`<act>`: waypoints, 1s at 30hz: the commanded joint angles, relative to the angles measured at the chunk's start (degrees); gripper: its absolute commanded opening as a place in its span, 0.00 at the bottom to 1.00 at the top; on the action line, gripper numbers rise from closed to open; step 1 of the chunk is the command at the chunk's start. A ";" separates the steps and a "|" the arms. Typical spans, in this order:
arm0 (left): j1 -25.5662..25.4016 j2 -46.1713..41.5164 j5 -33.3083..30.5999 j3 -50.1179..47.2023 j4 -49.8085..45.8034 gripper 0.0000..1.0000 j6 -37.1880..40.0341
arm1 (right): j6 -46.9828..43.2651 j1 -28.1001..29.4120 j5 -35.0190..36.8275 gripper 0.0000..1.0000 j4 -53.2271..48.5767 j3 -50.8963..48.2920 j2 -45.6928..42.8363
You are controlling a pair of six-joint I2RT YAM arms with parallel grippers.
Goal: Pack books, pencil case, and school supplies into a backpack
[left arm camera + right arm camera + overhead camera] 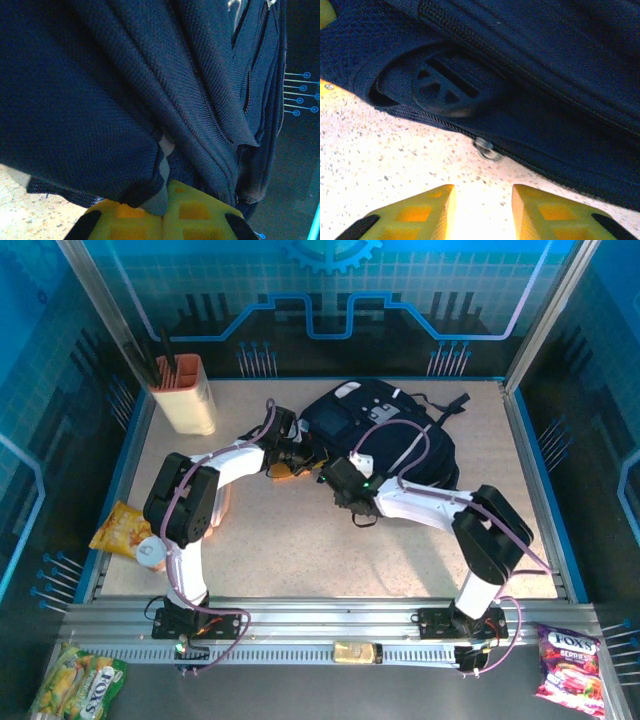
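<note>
The navy backpack (385,430) lies at the back middle of the table. My left gripper (296,454) is at its left edge. In the left wrist view it (165,195) is shut on a fold of the backpack fabric (125,100), with a pale tab (165,150) showing just past the fingertips. My right gripper (340,480) is at the backpack's near edge. Its yellow jaws (482,192) stand open over bare table, short of a silver zipper pull (487,149) on the backpack's zipper line (530,90). The books and pencil case are out of view.
A beige holder with dark pens (183,395) stands at the back left. A yellow snack packet (122,530) and a small can (152,552) lie at the left edge. An orange item (283,472) sits under the left gripper. Sweet bags (570,665) lie off the table.
</note>
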 commanded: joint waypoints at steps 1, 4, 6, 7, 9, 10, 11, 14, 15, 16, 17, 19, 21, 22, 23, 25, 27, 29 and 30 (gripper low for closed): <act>0.25 -2.34 3.63 2.36 -0.79 0.00 0.36 | 3.14 -0.46 2.64 0.33 -1.46 3.95 3.67; 0.21 -2.73 3.81 2.00 -0.79 0.00 0.48 | 3.55 -1.36 4.63 0.33 -2.33 5.43 5.48; 0.21 -3.01 3.82 1.77 -0.84 0.00 0.46 | 3.34 -1.74 6.23 0.33 -2.88 6.41 6.56; 0.21 -3.09 3.91 1.71 -0.82 0.00 0.52 | 3.08 -1.93 6.84 0.33 -3.13 7.12 6.98; 0.21 -3.20 3.96 1.56 -0.82 0.00 0.56 | 2.55 -1.99 8.85 0.33 -4.30 8.63 7.80; 0.21 -3.28 3.99 1.57 -0.91 0.00 0.61 | 2.50 -1.99 9.66 0.33 -4.77 9.23 7.95; 0.21 -3.27 3.99 1.48 -0.96 0.00 0.66 | 2.37 -2.00 10.35 0.33 -5.34 9.78 8.16; 0.21 -3.29 4.08 1.43 -1.04 0.00 0.64 | 2.94 -2.14 12.28 0.32 -6.39 10.51 8.30; 0.25 -3.29 4.06 1.47 -1.00 0.00 0.65 | 3.63 -2.28 12.63 0.32 -6.95 10.71 8.28; 0.21 -3.26 4.01 1.39 -1.00 0.00 0.66 | 3.96 -2.42 12.85 0.31 -7.29 10.95 8.42; 0.21 -3.37 3.95 1.48 -1.00 0.00 0.66 | 4.63 -2.63 13.20 0.30 -8.14 11.21 8.58; 0.21 -3.44 3.86 1.38 -1.07 0.00 0.66 | 6.25 -2.76 14.19 0.28 -10.02 11.99 8.91; 0.21 -3.51 3.69 1.39 -1.11 0.00 0.65 | 7.73 -2.70 15.30 0.26 -11.98 12.50 9.19; 0.21 -3.55 3.65 1.43 -1.18 0.00 0.73 | 8.50 -2.74 15.65 0.25 -12.67 12.65 9.26; 0.21 -3.56 3.49 1.45 -1.32 0.00 0.74 | 9.22 -2.70 15.92 0.23 -13.44 12.63 9.12; 0.34 -3.55 3.27 1.54 -1.30 0.00 0.75 | 10.09 -2.70 16.04 0.20 -14.18 12.28 8.67; 0.32 -3.38 2.92 1.64 -1.44 0.00 0.87 | 10.15 -2.69 15.65 0.17 -14.09 11.14 7.60; 0.38 -3.29 2.59 1.87 -1.68 0.00 1.07 | 9.74 -2.69 15.19 0.16 -13.70 9.52 5.97; 0.49 -3.20 2.39 1.97 -1.76 0.00 1.18 | 9.66 -2.71 15.07 0.15 -13.71 8.38 5.02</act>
